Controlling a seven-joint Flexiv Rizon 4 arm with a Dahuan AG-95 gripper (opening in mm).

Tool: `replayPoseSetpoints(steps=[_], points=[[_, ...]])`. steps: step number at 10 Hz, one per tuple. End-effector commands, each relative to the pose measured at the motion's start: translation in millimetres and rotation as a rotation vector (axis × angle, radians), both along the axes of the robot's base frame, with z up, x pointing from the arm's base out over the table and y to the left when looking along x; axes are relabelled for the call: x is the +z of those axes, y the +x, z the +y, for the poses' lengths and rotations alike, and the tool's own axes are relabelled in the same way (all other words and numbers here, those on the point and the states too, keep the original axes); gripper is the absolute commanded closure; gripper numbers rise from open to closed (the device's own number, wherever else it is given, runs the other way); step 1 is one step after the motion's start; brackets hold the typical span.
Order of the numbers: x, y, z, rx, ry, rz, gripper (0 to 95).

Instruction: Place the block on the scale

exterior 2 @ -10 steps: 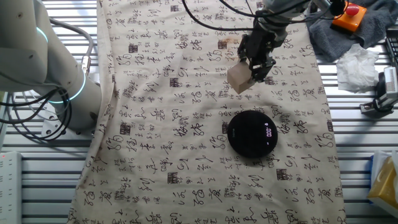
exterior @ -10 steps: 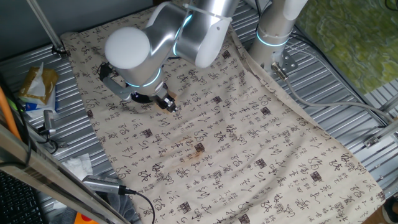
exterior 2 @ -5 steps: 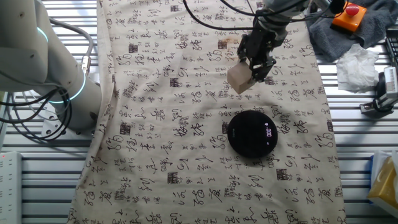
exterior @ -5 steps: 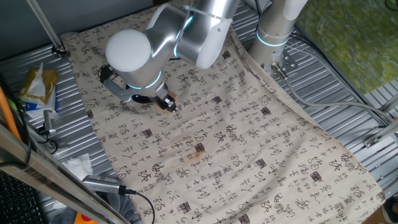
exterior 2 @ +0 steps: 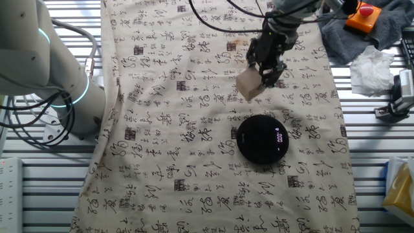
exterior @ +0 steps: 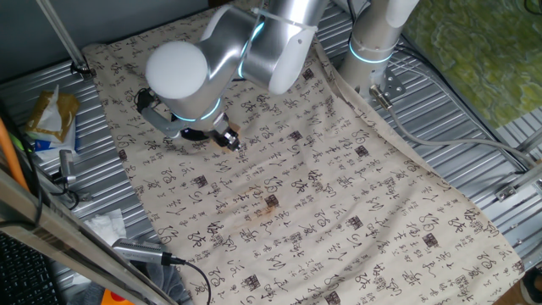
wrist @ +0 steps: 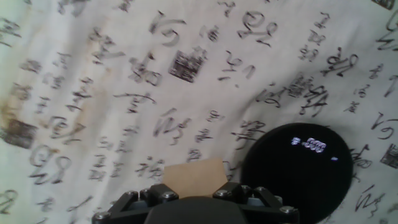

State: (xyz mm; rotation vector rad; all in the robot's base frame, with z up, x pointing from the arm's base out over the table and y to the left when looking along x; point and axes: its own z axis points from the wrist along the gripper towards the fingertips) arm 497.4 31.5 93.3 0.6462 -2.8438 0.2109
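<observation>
My gripper (exterior 2: 259, 76) is shut on the block (exterior 2: 249, 85), a pale tan wooden cube, and holds it above the patterned cloth. The scale (exterior 2: 262, 138), a flat black disc with a small white display, lies on the cloth just below and to the right of the block in the other fixed view. In the hand view the block (wrist: 193, 172) sits between my fingers (wrist: 163, 194) and the scale (wrist: 297, 168) lies to the right of it. In one fixed view the gripper (exterior: 227, 138) shows below the arm's big joint, and the scale is hidden.
A cloth with black characters (exterior 2: 194, 129) covers the table, with a brown stain (exterior: 271, 202) near its middle. A crumpled white tissue (exterior 2: 372, 68), a grey towel with an orange and red button (exterior 2: 362, 16) and cables lie off the cloth's edge.
The arm has shifted very slightly with the block still in the gripper. The scale has not moved.
</observation>
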Motion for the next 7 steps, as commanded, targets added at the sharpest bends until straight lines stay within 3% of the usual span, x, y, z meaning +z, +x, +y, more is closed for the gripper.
replayPoseSetpoints(steps=[1, 7], points=[[0.2, -1.1, -9.9, 0.011, 0.007, 0.000, 95.0], [3.4, 18.0, -48.8, 0.089, 0.024, 0.014, 95.0]])
